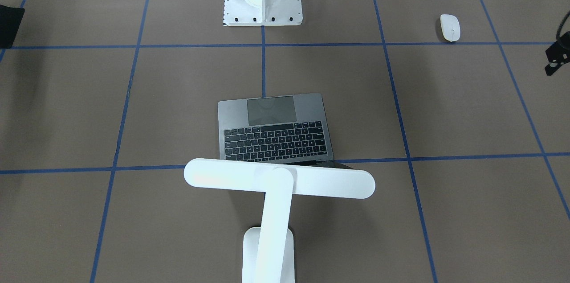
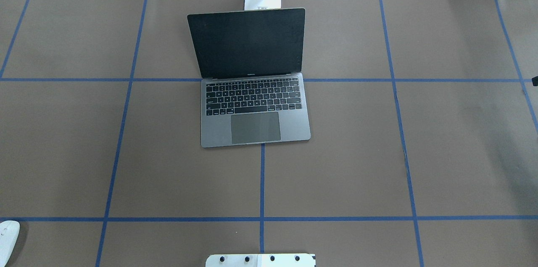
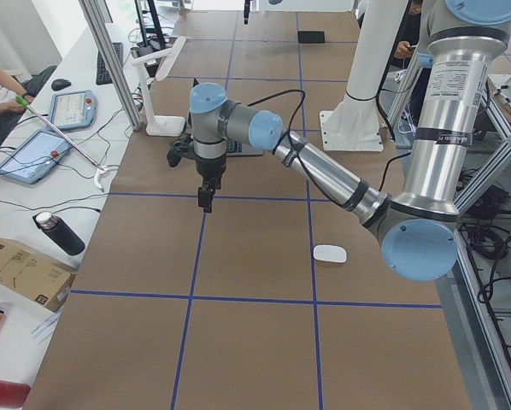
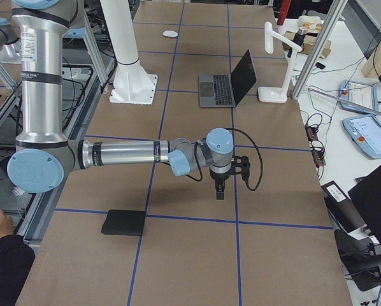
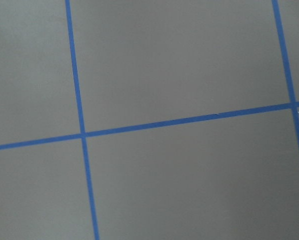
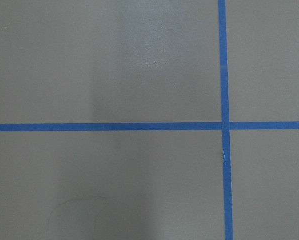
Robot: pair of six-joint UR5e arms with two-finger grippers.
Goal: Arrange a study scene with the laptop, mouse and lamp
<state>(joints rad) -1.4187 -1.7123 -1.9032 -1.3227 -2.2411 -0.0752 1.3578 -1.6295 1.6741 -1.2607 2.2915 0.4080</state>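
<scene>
Black pad [image 4: 123, 222] flat on table [image 4: 190, 268]; possibly a bottle [image 3: 61, 232] off-table.

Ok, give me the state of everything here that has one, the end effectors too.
laptop: open, lid upright, screen dark.
mouse: lying free on the table, nothing touching it.
lamp: standing behind the laptop; lit or not, cannot tell.
left end effector: above bare table, nothing seen in it; open or shut unclear.
right end effector: above bare table, nothing seen in it; open or shut unclear.
</scene>
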